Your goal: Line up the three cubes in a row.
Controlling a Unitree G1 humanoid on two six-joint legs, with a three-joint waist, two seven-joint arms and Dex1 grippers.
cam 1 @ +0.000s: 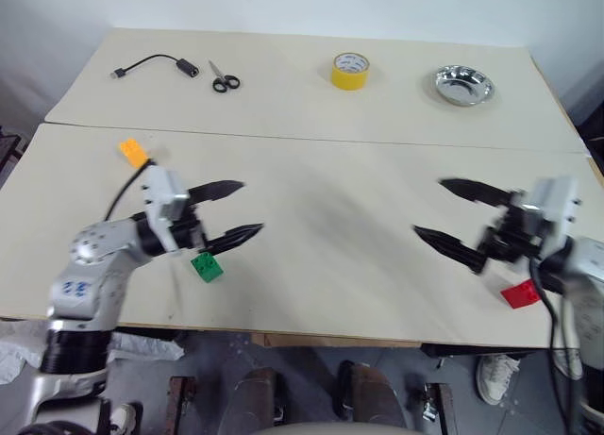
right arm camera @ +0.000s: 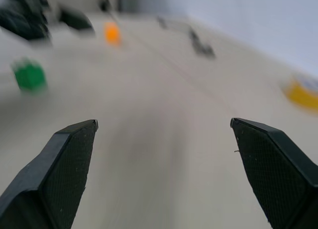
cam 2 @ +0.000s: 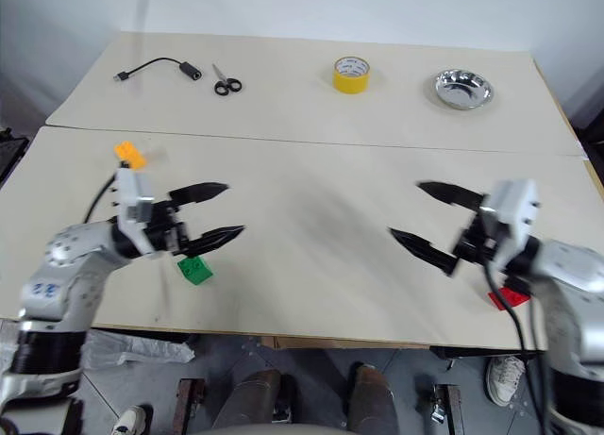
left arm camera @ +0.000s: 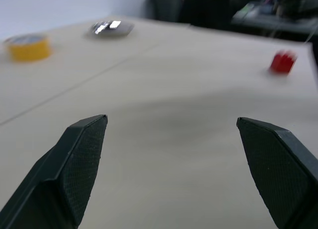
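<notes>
While both pincers gape empty, green cube (cam 1: 207, 266) just beside left pincer (cam 1: 236, 211); red cube (cam 1: 520, 293) apparently beneath right pincer (cam 1: 442, 211).

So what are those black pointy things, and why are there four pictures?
The black pointy things are a robot's pinchers. The left gripper and the right gripper are both open and hold nothing. Two pictures come from cameras on the robot's head, looking down at the table. The other two come from cameras on its wrists, peeking out between the fingers. On the table sit three little blocks: an orange-yellow cube, a green cube and a red cube. Farther back lie a cable, scissors, a yellow tape roll and a shiny metal bowl.
</notes>
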